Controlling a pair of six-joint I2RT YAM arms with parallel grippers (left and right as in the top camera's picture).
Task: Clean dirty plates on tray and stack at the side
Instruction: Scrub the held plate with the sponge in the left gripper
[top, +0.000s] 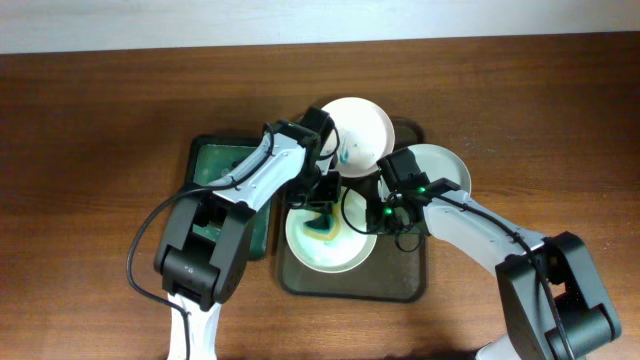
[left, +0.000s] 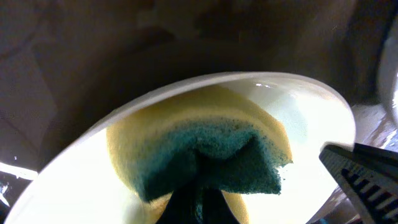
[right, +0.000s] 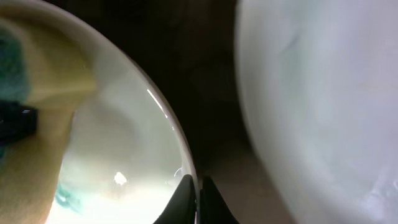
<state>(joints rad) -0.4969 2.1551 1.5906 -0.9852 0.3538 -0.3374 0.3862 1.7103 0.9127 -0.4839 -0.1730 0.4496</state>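
Near plate (top: 335, 250) on the tray (top: 400, 285): sponge from the left, grip on the right.
Left fingers (top: 322, 212) pinched the sponge (top: 322, 226) onto its middle; right fingers (top: 378, 216) were closed on its right rim. Smeared plate (top: 362, 125) lay beyond.

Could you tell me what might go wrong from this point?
The right gripper pinches only the thin rim of the front plate; scrubbing may pull it loose. The left gripper presses the sponge close to the right one, so they might collide. The right plate sits close by and could be nudged.
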